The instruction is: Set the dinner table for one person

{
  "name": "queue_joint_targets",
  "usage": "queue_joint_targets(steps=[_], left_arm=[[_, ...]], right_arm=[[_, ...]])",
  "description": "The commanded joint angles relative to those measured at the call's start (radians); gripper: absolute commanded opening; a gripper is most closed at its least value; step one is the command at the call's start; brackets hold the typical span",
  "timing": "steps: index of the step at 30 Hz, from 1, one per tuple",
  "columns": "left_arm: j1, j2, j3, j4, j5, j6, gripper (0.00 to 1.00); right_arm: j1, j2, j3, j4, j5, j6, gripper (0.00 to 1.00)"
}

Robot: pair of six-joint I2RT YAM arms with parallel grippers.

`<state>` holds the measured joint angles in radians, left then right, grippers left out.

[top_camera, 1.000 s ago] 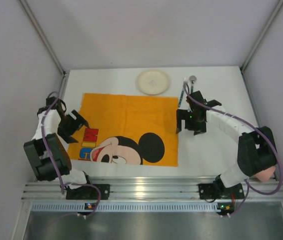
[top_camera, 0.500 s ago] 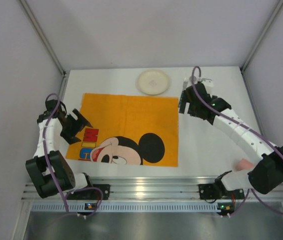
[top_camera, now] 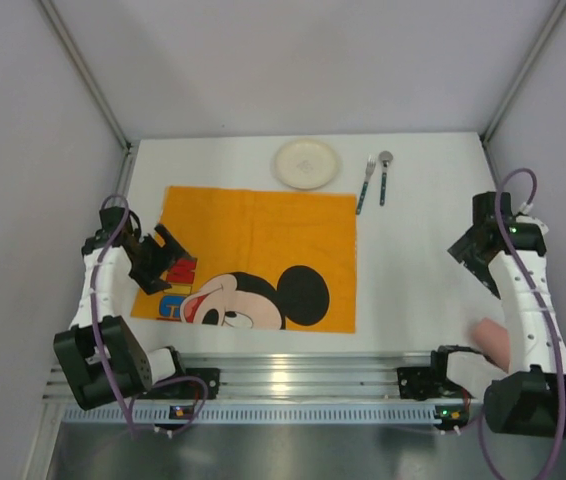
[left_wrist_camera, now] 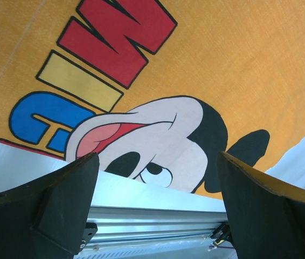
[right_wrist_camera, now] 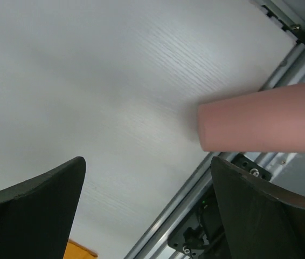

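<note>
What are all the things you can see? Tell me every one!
dinner table: 1, white, under everything
placemat: 1, orange with cartoon mouse, table's middle-left
plate: 1, cream, beyond the placemat's far edge
fork: 1, silver, dark handle, right of plate
spoon: 1, silver, dark handle, right of fork
cup: 1, pink, table's near-right corner
left gripper: 1, black, open, over placemat's left edge
right gripper: 1, black, open, above table's right side

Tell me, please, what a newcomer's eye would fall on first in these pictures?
The orange cartoon-mouse placemat dominates, spread across the middle of the white dinner table. Beyond its far edge sit a small cream plate and, to its right, a fork and spoon side by side. A pink cup stands upright near the front rail, at the right.
</note>
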<state>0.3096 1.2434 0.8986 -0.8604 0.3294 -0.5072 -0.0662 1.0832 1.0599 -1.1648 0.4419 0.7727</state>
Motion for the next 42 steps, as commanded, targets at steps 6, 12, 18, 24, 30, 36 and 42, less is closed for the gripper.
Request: queue_joint_targets(steps=[6, 12, 18, 24, 30, 36, 42], left_arm=[[-0.180, 0.039, 0.039, 0.055, -0.009, -0.059, 0.94], [-0.387, 0.102, 0.092, 0.060, -0.046, -0.106, 0.94], [-0.435, 0.175, 0.114, 0.067, -0.023, -0.074, 0.94], [-0.435, 0.295, 0.180, 0.060, 0.037, 0.024, 0.94], [-0.435, 0.338, 0.149, 0.090, 0.089, 0.053, 0.94], [-0.435, 0.335, 0.131, 0.103, 0.077, 0.064, 0.94], [-0.435, 0.356, 0.152, 0.107, 0.089, 0.065, 0.94]], right_arm=[[-0.199, -0.204, 0.103, -0.332, 0.143, 0.034, 1.00], [-0.250, -0.185, 0.144, -0.288, 0.179, -0.053, 1.00], [-0.317, -0.103, 0.123, -0.294, 0.196, 0.036, 1.00], [-0.464, -0.013, -0.072, -0.147, -0.069, 0.054, 1.00], [-0.569, 0.012, -0.129, -0.015, -0.112, 0.051, 1.00], [-0.615, 0.046, -0.089, 0.088, -0.123, 0.020, 1.00], [-0.655, 0.011, -0.153, 0.253, -0.155, 0.068, 1.00]])
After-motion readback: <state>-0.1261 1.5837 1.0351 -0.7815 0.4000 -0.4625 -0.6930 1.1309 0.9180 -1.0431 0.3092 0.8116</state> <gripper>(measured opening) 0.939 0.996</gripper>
